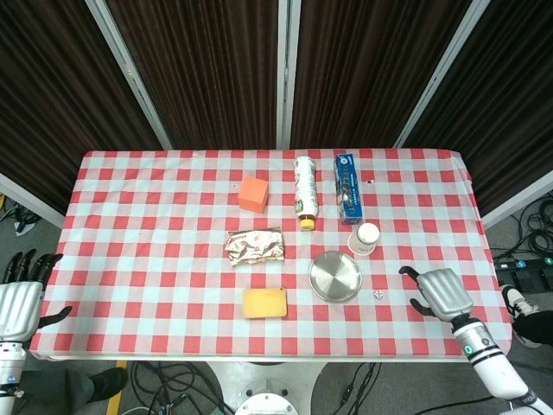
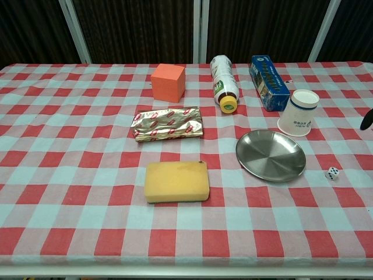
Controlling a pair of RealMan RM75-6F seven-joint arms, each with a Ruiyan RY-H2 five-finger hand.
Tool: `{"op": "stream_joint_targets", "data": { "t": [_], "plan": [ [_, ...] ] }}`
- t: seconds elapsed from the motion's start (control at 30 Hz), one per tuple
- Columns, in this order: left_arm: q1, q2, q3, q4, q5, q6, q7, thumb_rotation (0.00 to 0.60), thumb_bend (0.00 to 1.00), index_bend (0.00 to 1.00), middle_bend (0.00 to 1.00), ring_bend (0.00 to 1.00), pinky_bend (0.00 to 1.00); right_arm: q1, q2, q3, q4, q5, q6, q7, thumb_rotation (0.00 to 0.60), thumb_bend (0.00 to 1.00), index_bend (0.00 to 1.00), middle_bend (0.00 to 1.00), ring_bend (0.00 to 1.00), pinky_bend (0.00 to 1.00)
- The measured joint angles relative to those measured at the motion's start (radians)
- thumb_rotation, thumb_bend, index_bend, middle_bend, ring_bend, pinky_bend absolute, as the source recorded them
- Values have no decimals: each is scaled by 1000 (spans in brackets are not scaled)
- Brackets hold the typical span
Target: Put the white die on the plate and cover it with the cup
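The small white die (image 1: pixel 378 296) (image 2: pixel 332 172) lies on the checked cloth just right of the round metal plate (image 1: pixel 335 277) (image 2: pixel 271 155). Behind the plate, a white paper cup (image 1: pixel 364 239) (image 2: pixel 299 112) stands upside down. My right hand (image 1: pixel 441 292) hovers over the table to the right of the die, apart from it, with its fingers spread and nothing in them. In the chest view only a dark fingertip (image 2: pixel 367 119) of the right hand shows at the right edge. My left hand (image 1: pixel 19 296) hangs off the table's left edge, fingers apart and empty.
A yellow sponge (image 1: pixel 264 303) lies at the front middle and a foil packet (image 1: pixel 255 246) behind it. Further back are an orange cube (image 1: pixel 253 194), a lying bottle (image 1: pixel 305 196) and a blue box (image 1: pixel 347 188).
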Motion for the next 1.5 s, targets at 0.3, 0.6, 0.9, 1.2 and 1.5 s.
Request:
{"op": "stream_joint_targets", "data": {
  "t": [0.3, 0.6, 0.9, 1.2, 1.5],
  "plan": [
    [0, 4, -1, -5, -5, -4, 1, 600, 0, 151, 156, 41, 0, 92, -119, -21, 150, 22, -116, -48, 600, 219, 384, 907, 860, 903],
    [0, 3, -2, -3, -9, -6, -1, 600, 0, 151, 156, 41, 0, 132, -208, -48, 250, -36, -117, 11, 600, 218, 392, 909, 868, 909],
    [1, -2, -3, 7, -12, -11, -15, 600, 0, 151, 155, 41, 0, 153, -244, -65, 293, -57, -108, 38, 600, 254, 501, 918, 881, 927],
    [2, -8, -3, 20, -13, -11, -26, 600, 0, 151, 156, 41, 0, 156, -250, -59, 292, -75, -48, 84, 600, 303, 635, 930, 896, 942],
    [4, -1, -4, 18, -5, -2, -28, 600, 0, 152, 156, 41, 0, 252, -262, 2, 261, -59, -114, 94, 600, 302, 603, 930, 897, 941]
  ]
}}
